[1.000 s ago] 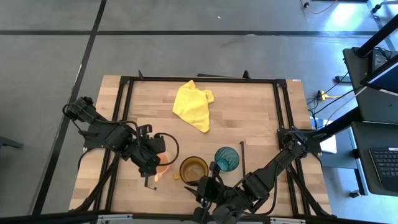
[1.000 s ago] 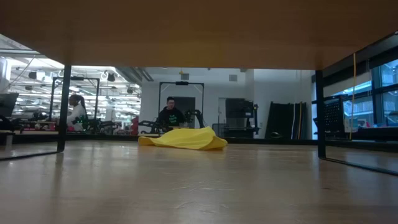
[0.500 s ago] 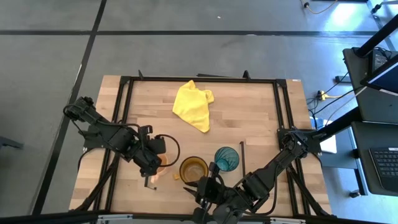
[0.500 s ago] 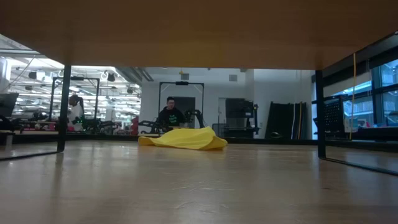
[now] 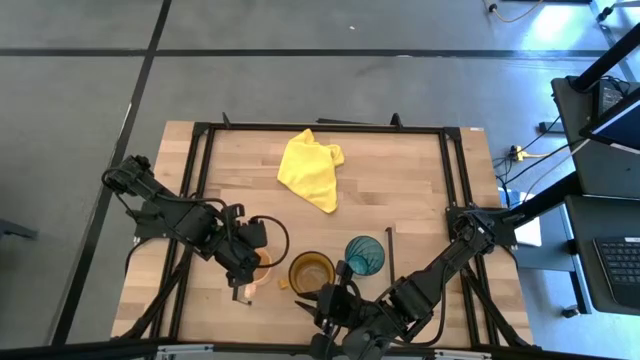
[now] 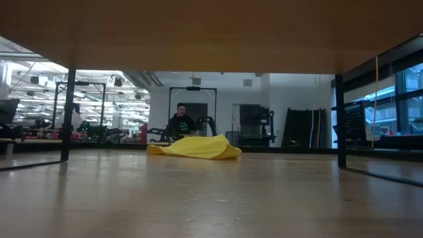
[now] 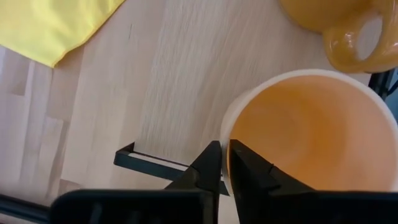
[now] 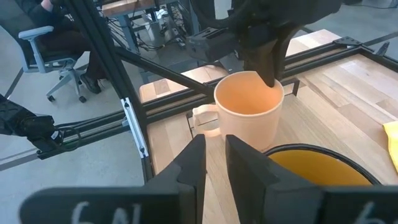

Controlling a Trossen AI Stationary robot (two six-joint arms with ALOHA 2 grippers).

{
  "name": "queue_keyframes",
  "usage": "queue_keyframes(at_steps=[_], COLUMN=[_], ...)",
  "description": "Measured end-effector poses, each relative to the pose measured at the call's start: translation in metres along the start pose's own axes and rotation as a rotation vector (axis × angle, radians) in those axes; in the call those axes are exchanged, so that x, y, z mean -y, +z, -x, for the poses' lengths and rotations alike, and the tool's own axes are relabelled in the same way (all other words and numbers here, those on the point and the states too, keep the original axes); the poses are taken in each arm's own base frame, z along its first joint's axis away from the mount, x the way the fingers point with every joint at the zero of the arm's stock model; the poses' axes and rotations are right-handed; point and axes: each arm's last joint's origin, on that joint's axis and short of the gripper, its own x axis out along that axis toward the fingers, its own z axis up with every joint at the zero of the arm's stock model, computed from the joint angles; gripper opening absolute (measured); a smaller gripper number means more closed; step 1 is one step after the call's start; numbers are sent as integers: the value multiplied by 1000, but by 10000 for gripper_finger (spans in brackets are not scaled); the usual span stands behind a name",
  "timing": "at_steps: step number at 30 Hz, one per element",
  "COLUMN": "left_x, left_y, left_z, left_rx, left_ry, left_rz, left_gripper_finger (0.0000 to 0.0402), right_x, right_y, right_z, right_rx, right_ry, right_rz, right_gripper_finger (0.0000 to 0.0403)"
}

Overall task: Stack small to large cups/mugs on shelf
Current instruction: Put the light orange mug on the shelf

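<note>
The left tool (image 5: pixel 252 262) sits on the rim of the small mug (image 5: pixel 261 270), one finger inside it and one outside. Just beside that mug, away from the left arm, stands the wide mug (image 5: pixel 311 272), then the tumbler (image 5: pixel 364 255). The right tool (image 5: pixel 325 300) lies close beside the wide mug, at the table (image 5: pixel 400 190) edge. The cloth (image 5: pixel 310 169) lies well apart from both tools, toward the far edge.

1. The left end effector (image 7: pixel 224 163) shows at the bottom centre of the frame, its two dark fingers (image 7: pixel 208 167) pinched on the near rim of a small pale-orange ceramic mug (image 7: pixel 305 134).
2. That mug fills the lower right of the frame.
3. An amber-brown mug with a loop handle (image 7: pixel 348 28) sits at the upper right.
4. A yellow cloth (image 7: pixel 53 25) lies at the upper left on the light-wood worktop (image 7: pixel 168 81).
5. A thin black metal bar (image 7: pixel 152 163) crosses the lower left.
</note>
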Motion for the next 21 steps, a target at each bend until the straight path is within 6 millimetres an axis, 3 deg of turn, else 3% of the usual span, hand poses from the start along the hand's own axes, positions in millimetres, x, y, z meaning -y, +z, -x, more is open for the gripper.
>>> queue_keyframes(at_steps=[8, 21], left_x=[0, 0], left_y=[0, 0], left_z=[0, 0], left_rx=[-9, 5], left_ry=[-4, 9], left_rz=[3, -3], left_gripper_finger=[14, 40], right_x=[0, 0], right_y=[0, 0], right_z=[0, 0], right_rx=[1, 3], right_ry=[0, 2], right_rz=[-1, 0], right_gripper_finger=[65, 65])
